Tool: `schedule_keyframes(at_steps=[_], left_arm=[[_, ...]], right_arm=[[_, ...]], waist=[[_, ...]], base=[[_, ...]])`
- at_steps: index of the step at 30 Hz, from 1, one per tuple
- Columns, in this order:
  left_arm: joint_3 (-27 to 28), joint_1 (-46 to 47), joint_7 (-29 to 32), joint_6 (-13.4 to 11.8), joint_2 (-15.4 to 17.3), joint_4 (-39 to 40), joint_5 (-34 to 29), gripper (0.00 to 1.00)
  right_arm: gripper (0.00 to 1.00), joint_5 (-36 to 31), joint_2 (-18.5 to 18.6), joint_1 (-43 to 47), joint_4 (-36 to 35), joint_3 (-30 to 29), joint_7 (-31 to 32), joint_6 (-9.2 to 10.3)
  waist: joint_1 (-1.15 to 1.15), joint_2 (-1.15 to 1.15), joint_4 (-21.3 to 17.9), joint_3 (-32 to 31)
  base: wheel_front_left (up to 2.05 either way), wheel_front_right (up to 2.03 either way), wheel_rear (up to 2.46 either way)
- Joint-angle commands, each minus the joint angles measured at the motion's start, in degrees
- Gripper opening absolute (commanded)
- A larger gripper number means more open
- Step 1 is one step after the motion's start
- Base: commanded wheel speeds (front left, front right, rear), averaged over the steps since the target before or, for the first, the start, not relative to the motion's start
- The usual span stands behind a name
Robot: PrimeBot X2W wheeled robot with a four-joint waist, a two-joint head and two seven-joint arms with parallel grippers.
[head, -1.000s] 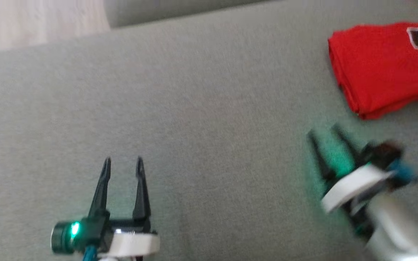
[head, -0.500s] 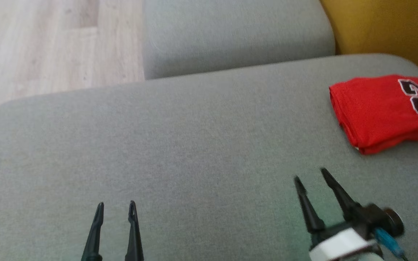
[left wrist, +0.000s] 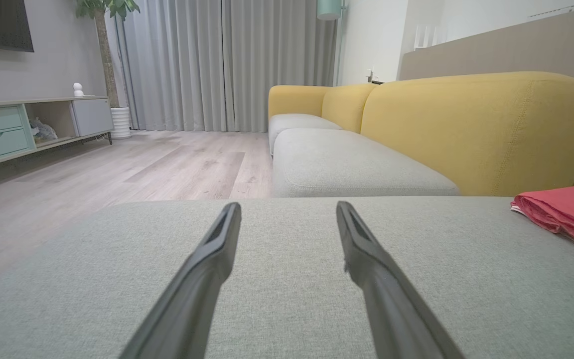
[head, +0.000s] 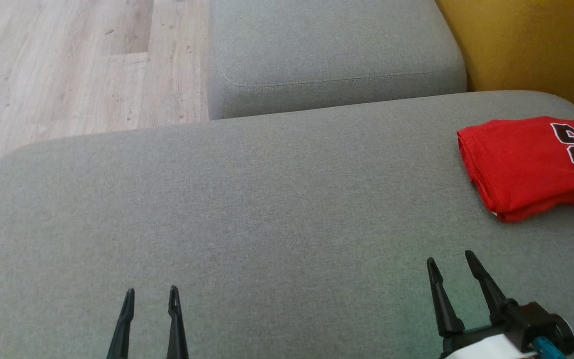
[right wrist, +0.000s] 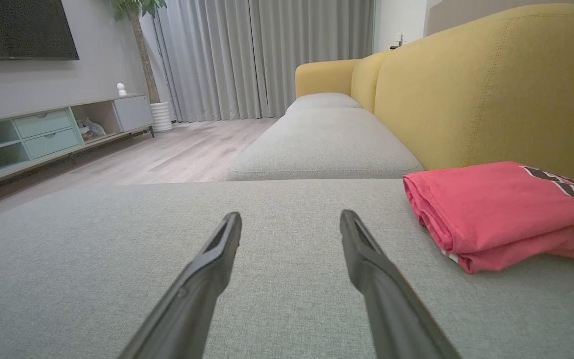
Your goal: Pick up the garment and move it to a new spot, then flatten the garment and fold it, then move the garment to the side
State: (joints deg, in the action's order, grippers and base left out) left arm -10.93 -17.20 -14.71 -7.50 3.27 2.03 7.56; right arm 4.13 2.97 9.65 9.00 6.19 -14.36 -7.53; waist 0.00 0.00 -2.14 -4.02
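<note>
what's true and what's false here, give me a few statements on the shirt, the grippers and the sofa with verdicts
1. The red garment lies folded on the grey cushion. True.
2. The right gripper is shut on the garment. False: its jaws stand open and empty, and it is apart from the garment, nearer the robot.
3. The left gripper is open and holds nothing. True.
4. The garment lies at the cushion's left end. False: it lies at the right end, close to the yellow backrest.
</note>
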Motion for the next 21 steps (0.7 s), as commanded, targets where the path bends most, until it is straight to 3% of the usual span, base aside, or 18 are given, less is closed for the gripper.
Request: schedule_keyframes(at_steps=[1,7,8,13,21], left_arm=[[2.1,1.6,-0.3,0.0,-0.4,1.6,-0.3,1.00],[2.3,1.6,-0.3,0.1,-0.4,0.8,-0.9,1.00],[0.2,0.0,0.0,0.0,0.0,-0.9,-0.6,0.00],[-0.1,-0.5,0.1,0.0,0.0,-4.4,0.0,0.00],[0.6,0.9,1.0,0.8,0.4,-4.8,5.9,0.00]], right_arm=[[1.00,0.3,0.1,-1.6,-2.1,1.0,-0.6,0.04],[1.00,0.4,-0.1,-1.7,-2.2,0.8,-0.6,0.04],[0.00,0.3,-0.2,0.0,0.0,-0.3,0.0,0.00],[0.00,0.9,-0.2,0.9,3.4,-0.2,0.1,0.00],[0.00,7.0,0.2,-0.1,3.4,-0.5,1.1,0.00]], waist=[[0.00,0.00,0.0,0.0],[0.00,0.00,0.2,0.1],[0.00,0.00,0.2,0.1],[0.00,0.00,0.2,0.1],[0.00,0.00,0.4,0.4]], base=[[0.00,0.00,0.00],[0.00,0.00,0.00],[0.00,0.00,0.00],[0.00,0.00,0.00],[0.00,0.00,0.00]])
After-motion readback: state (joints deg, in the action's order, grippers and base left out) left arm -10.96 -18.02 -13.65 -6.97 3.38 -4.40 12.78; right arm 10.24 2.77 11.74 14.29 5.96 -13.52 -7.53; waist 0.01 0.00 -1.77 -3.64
